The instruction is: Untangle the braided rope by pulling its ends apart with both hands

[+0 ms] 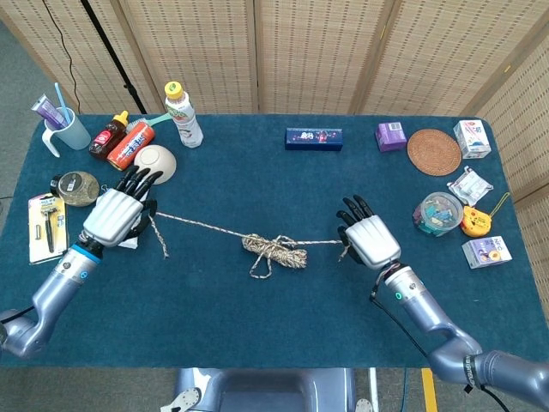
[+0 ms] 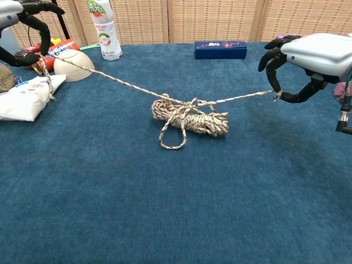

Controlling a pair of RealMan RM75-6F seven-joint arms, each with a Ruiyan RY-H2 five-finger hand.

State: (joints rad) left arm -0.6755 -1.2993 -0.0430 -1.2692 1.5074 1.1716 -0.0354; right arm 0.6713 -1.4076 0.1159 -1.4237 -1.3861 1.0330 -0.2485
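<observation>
The braided rope [image 1: 273, 251] [image 2: 190, 116] lies as a small bundle in the middle of the blue table [image 1: 257, 318], with a loop hanging toward the front. Two taut strands run out of it. My left hand [image 1: 116, 215] [image 2: 22, 27] pinches the left strand near the white pouch, a short tail dangling below it. Over on the other side, my right hand [image 1: 369, 240] [image 2: 313, 60] pinches the right strand's end just off the table.
A white pouch [image 1: 116, 215], a bowl [image 1: 155, 161], sauce bottles [image 1: 130, 144] and a drink bottle [image 1: 184, 114] crowd the far left. A dark box [image 1: 313, 138] sits at the back. A coaster [image 1: 434, 152], a jar [image 1: 437, 213] and small cartons line the right edge.
</observation>
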